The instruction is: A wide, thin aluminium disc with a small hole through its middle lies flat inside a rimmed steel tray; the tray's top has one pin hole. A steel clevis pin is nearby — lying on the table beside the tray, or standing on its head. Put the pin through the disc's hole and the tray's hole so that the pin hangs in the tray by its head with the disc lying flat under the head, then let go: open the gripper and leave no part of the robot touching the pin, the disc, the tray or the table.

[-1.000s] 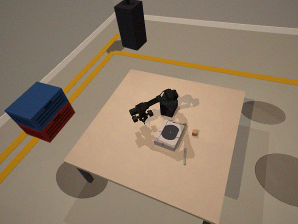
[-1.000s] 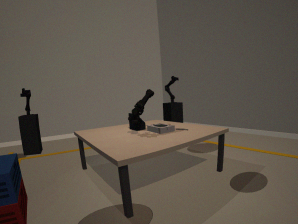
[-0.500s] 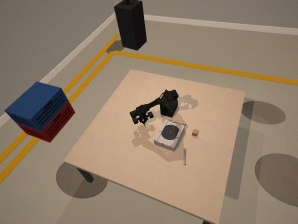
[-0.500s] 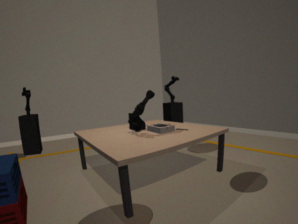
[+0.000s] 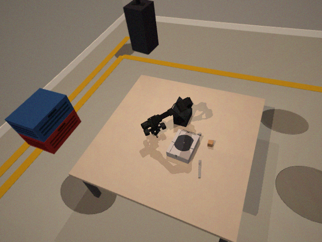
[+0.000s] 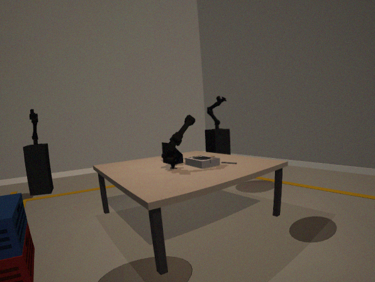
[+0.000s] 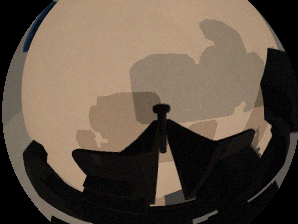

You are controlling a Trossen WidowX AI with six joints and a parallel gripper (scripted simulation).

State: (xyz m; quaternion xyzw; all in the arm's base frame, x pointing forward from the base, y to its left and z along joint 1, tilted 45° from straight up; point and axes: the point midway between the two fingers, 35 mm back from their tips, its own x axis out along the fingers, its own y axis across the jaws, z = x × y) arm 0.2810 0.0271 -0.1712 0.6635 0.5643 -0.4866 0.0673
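Note:
My gripper (image 5: pixel 155 134) (image 6: pixel 173 167) (image 7: pixel 161 124) is shut on the steel clevis pin (image 7: pixel 161 108). In the wrist view the pin's head shows just beyond the fingertips and its shank runs back between the fingers. The gripper is low over the table, left of the tray in the top view; whether the pin touches the table cannot be told. The dark round disc (image 5: pixel 179 146) (image 6: pixel 201 158) lies flat inside the pale rimmed tray (image 5: pixel 176 158) (image 6: pixel 201 163). A small hole shows at the disc's middle. The tray's pin hole cannot be made out separately.
A thin grey bar (image 5: pixel 200 169) (image 6: pixel 229 162) and an orange block (image 5: pixel 210 143) lie on the table (image 5: pixel 135 173) (image 6: pixel 135 186) beyond the tray. A small grey piece (image 5: pixel 199 134) is at the tray's corner. Blue and red crates (image 5: pixel 40 116) stand off the table.

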